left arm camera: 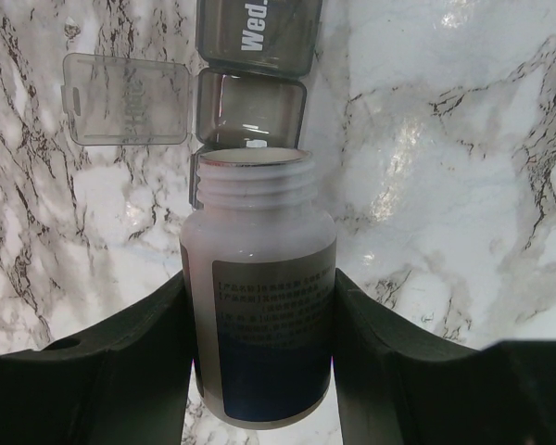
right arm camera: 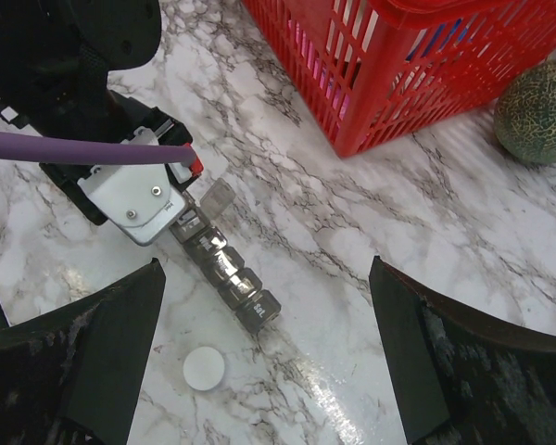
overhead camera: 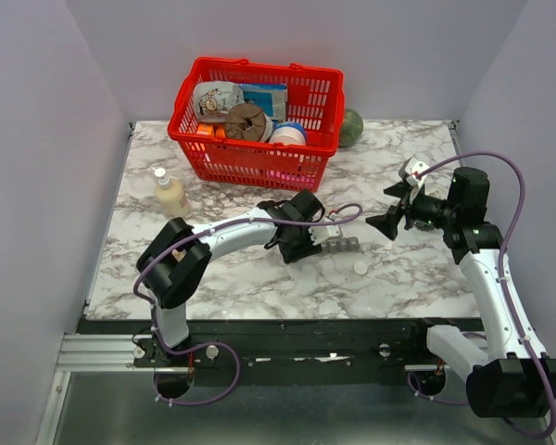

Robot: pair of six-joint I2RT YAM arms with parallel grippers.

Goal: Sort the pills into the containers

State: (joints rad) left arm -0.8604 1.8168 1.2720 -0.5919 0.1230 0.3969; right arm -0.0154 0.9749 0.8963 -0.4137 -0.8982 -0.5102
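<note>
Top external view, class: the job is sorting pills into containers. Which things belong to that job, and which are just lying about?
Belong to the job:
dark grey plastic strip of lidded compartments
open white plastic pill bottle
round white cap

Just lying about:
red plastic mesh basket
round green melon
cream squeeze bottle

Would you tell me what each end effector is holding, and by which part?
The left end effector grips the uncapped white bottle by its labelled body; the right end effector is open and empty.

Bright, even light from above; shadows soft. Glare streaks the marble table in both wrist views, whose bottom edges blur
</note>
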